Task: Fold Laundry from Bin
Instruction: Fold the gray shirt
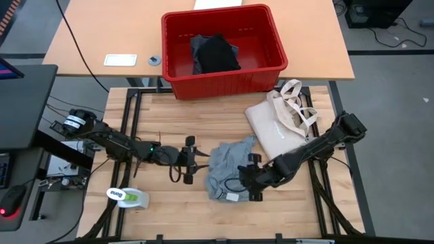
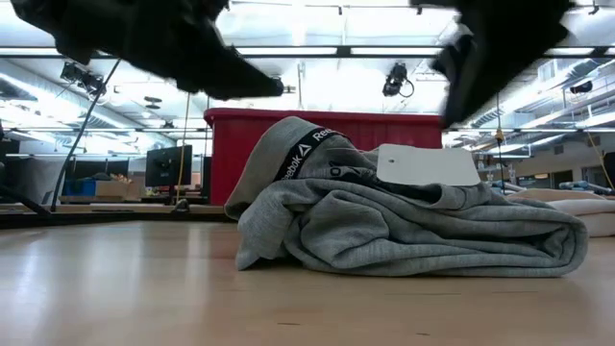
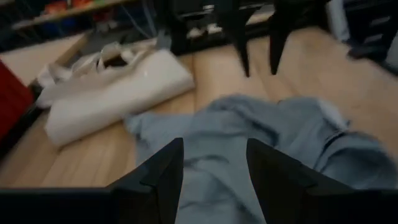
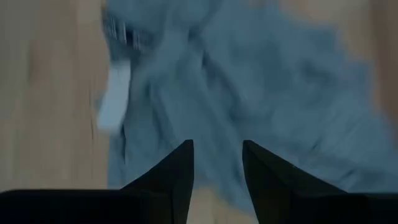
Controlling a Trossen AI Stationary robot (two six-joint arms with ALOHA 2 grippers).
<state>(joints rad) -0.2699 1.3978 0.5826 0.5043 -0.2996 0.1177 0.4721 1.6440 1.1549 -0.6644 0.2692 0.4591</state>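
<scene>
Writing: "Reebok" on a black band inside the grey T-shirt; white tag blank.
Shirt: crumpled mid-tabletop toward the near edge, long axis near-to-far, neck band facing the left side.
Bin: red, past the far edge, black garment inside.
Tote bag: just beside the shirt, toward the far right corner.
Left gripper: fingers apart, beside the shirt.
Right gripper: fingers apart over the shirt, holding nothing.
Surface: pale wood planks; bright ceiling strip lights.

The wooden counter carries a crumpled grey T-shirt. A cream tote bag touches the shirt; a white-green device lies well apart from it.
</scene>
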